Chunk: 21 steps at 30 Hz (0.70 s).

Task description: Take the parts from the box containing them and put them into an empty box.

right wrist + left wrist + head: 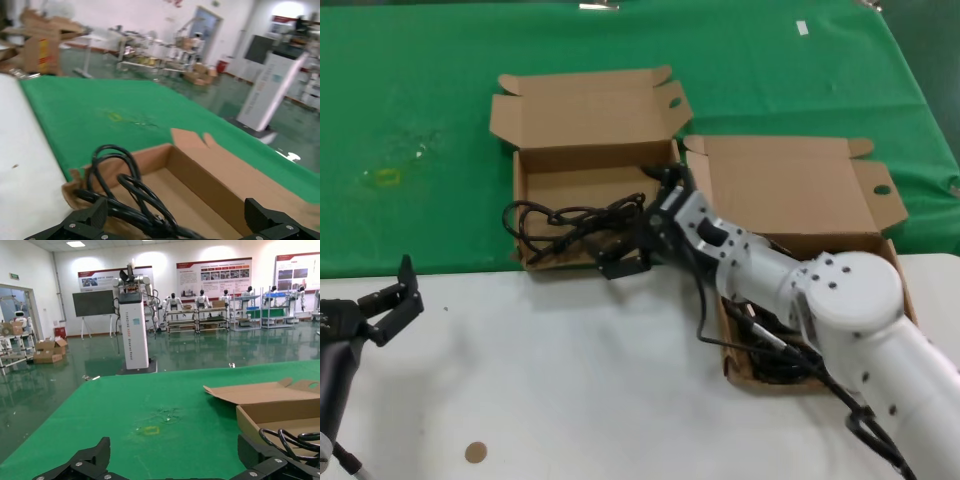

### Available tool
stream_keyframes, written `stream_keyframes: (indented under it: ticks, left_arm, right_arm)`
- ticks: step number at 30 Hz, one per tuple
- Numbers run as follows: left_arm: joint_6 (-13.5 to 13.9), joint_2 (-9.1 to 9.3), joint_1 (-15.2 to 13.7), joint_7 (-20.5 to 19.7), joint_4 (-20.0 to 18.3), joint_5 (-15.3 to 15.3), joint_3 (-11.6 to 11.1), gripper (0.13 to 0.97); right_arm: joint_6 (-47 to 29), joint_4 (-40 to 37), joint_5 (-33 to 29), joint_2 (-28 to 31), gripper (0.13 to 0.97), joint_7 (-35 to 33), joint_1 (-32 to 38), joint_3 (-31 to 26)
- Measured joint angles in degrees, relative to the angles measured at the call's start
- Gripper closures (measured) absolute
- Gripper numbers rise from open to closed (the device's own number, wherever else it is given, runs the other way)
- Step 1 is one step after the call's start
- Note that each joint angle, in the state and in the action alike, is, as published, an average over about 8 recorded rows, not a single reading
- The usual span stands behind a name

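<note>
Two shallow cardboard boxes stand side by side with lids open. The one with the ragged front edge (pixel 545 185) holds a black cable bundle (pixel 565 220) that spills over its outer wall. My right gripper (pixel 642 222) hangs open above this box, just over the bundle. In the right wrist view the cables (pixel 135 200) lie between and below the spread fingers of that gripper (pixel 180 220), beside the box wall (pixel 150 155). The other box (pixel 790 190) holds more black cables (pixel 770 350), partly hidden by my right arm. My left gripper (pixel 385 305) rests open over the white table.
Green cloth (pixel 420 80) covers the far half, white tabletop (pixel 570 380) the near half. A small brown disc (pixel 475 452) lies on the white part and a yellow mark (pixel 385 178) on the cloth. In the left wrist view the left gripper (pixel 177 460) faces the cloth, the cable-holding box (pixel 280 415) beside it.
</note>
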Motion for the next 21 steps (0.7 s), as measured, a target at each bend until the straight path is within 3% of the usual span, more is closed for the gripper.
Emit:
stream_keyframes:
  ticks: [6, 21]
  left_arm:
    - [0.0, 0.00, 0.0, 0.0, 0.0, 0.0, 0.0, 0.197]
    - [0.0, 0.00, 0.0, 0.0, 0.0, 0.0, 0.0, 0.135]
  right_arm:
    - [4.2, 6.5, 2.0, 1.4, 0.129, 2.0, -6.6, 3.4]
    - [14.6, 22.8, 6.9, 4.8, 0.129, 6.9, -23.1, 11.9]
